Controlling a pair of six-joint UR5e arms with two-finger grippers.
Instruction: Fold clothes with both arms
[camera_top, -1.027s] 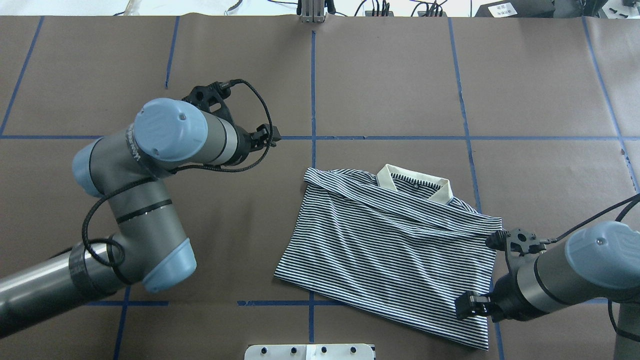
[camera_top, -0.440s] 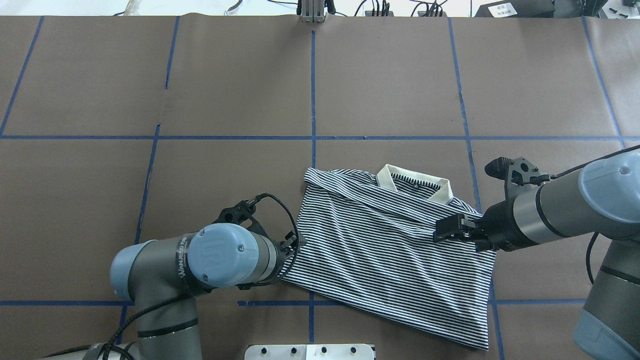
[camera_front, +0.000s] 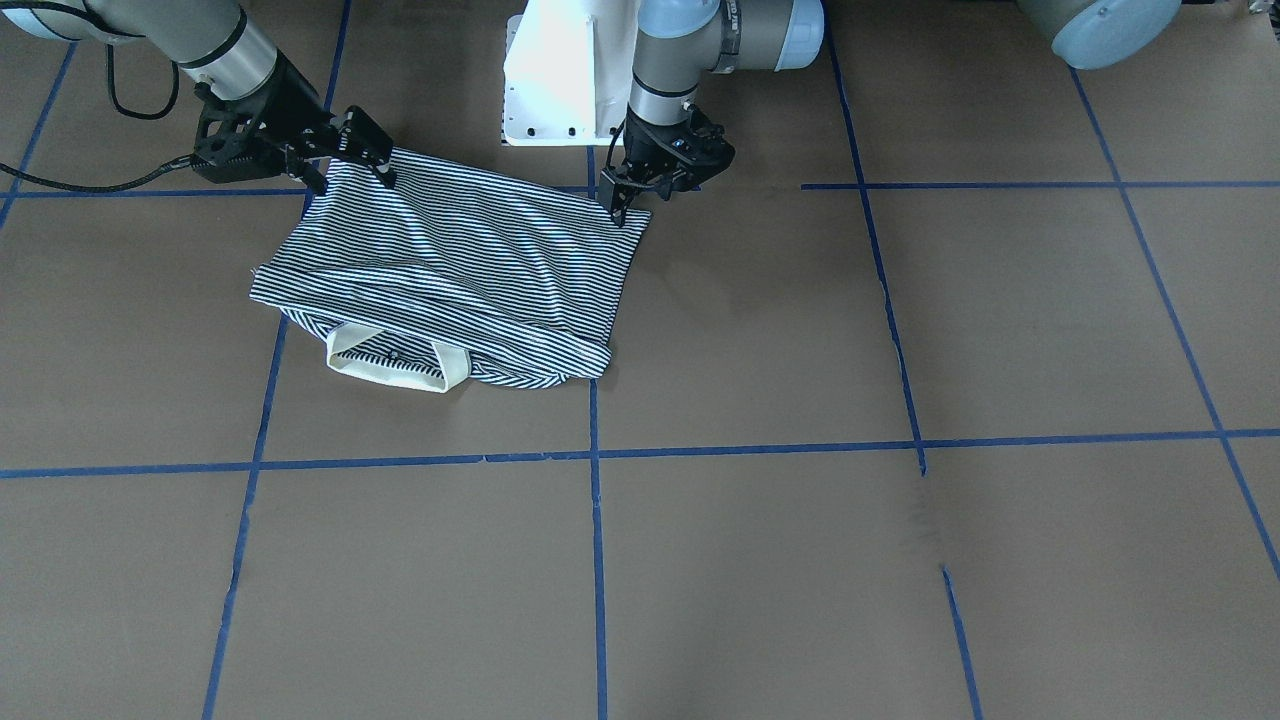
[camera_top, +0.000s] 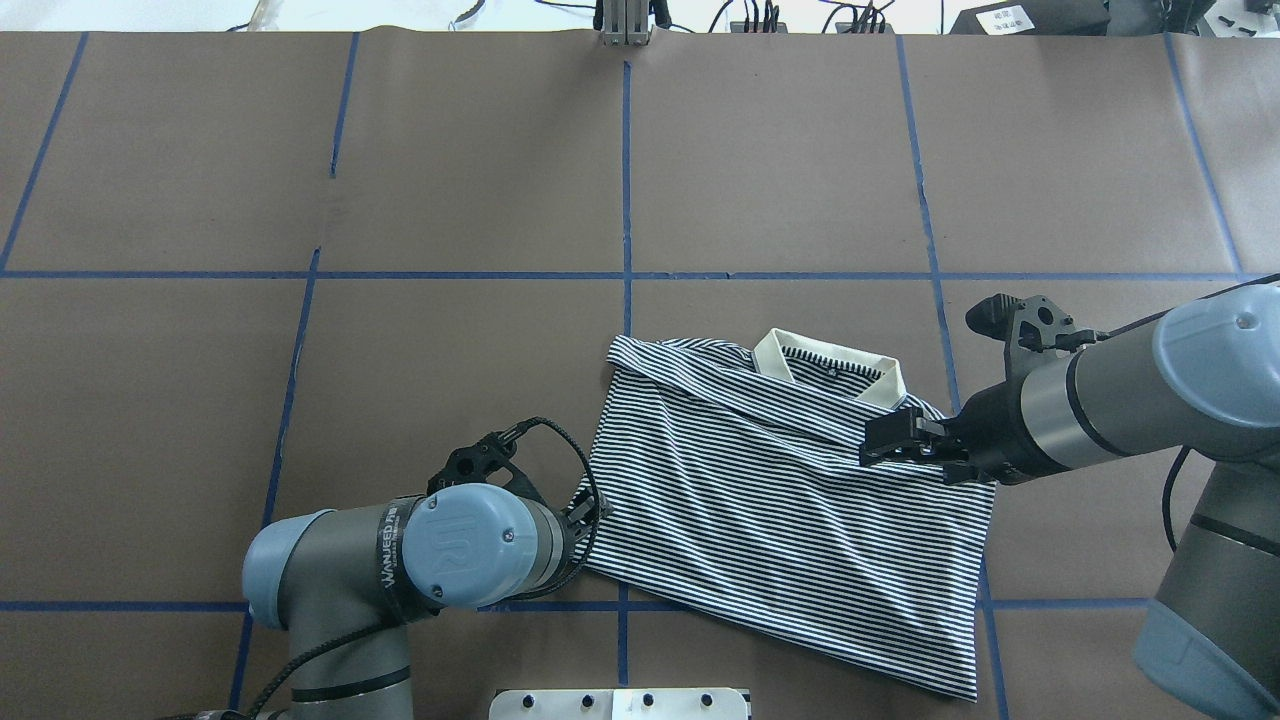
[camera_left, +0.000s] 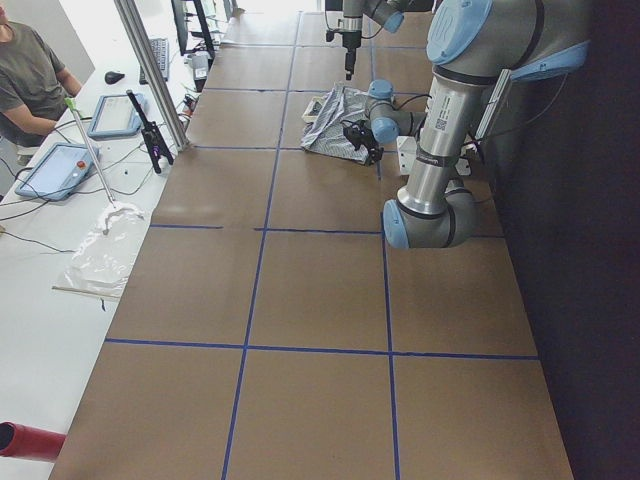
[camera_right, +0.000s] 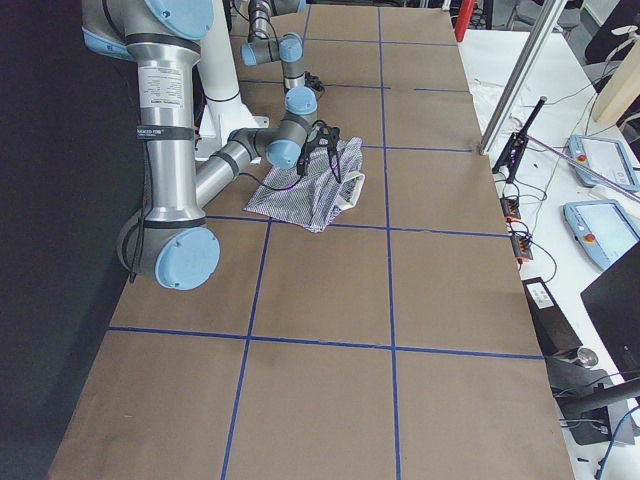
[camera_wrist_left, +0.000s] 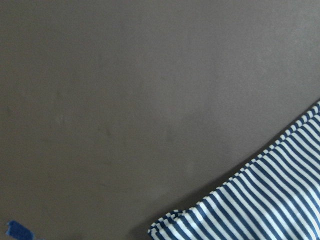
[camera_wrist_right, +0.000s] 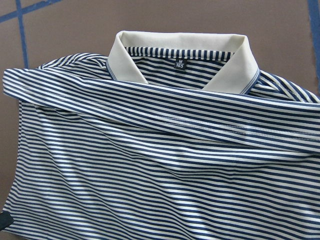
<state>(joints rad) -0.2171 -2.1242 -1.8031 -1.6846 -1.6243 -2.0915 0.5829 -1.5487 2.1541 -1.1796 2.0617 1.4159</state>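
The polo shirt lies flat on the brown paper table cover, just right of the centre blue tape line and close to the robot's side of the table. It is a soft knit in thin navy-and-white stripes, folded into a rough four-sided shape that is narrower at the collar end and wider at the hem. Shallow wrinkles run slantwise across the body. A folded band of cloth crosses the chest just below the neck. The cream collar is smooth and stiffer, with pointed ends and a thin navy line near its edge; it faces away from the robot. Inside the neck sits a small dark label marked M.

The left gripper is down at the shirt's left near corner, its black tip right against the striped edge; its jaws are apart. Its wrist view shows only that rounded corner on matte paper. The right gripper hangs above the shirt's right shoulder area, holding nothing, its jaws apart in the front-facing view
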